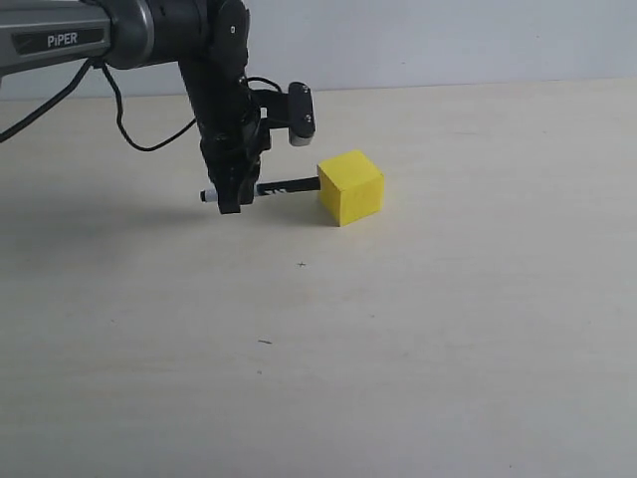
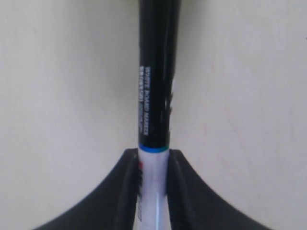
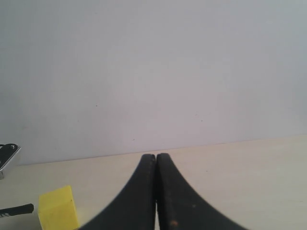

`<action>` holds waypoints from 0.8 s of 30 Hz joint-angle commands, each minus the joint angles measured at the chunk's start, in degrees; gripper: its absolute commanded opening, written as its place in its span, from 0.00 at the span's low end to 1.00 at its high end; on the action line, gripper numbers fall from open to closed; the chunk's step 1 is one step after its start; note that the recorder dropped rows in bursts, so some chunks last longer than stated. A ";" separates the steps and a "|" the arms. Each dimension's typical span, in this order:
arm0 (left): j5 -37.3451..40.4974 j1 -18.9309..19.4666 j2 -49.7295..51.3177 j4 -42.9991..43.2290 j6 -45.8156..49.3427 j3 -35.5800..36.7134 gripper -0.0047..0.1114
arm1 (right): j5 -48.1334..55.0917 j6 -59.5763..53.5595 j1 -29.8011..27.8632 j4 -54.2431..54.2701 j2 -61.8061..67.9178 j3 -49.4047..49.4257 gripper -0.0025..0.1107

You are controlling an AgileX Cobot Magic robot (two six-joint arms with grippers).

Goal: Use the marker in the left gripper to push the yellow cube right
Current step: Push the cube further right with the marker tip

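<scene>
The yellow cube (image 1: 350, 186) rests on the pale table, a little right of the left arm; it also shows in the right wrist view as the yellow cube (image 3: 58, 208). My left gripper (image 1: 232, 202) is shut on the marker (image 1: 286, 185), which lies level just above the table, its black cap end reaching the cube's left face. In the left wrist view the marker (image 2: 154, 96) runs straight out from between the black fingers (image 2: 128, 184), clamped on its white barrel. My right gripper (image 3: 156, 158) is shut with nothing in it, away from the cube.
The pale wooden table (image 1: 418, 339) stretches wide in front of and to the right of the cube. A grey wall (image 1: 448, 40) runs behind the table's far edge. The left arm's black cable (image 1: 139, 134) loops beside the wrist.
</scene>
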 commanded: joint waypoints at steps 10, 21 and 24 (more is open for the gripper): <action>1.66 0.07 -0.29 3.72 -15.27 -0.27 0.04 | -0.51 -0.46 -0.18 -0.18 -0.27 0.30 0.02; -4.19 -3.41 -0.21 6.22 -16.06 -0.40 0.04 | -0.51 -0.46 -0.18 -0.18 -0.27 0.30 0.02; -9.48 -4.30 -0.21 6.22 -16.21 -0.40 0.04 | -0.51 -0.46 -0.18 -0.30 -0.27 0.30 0.02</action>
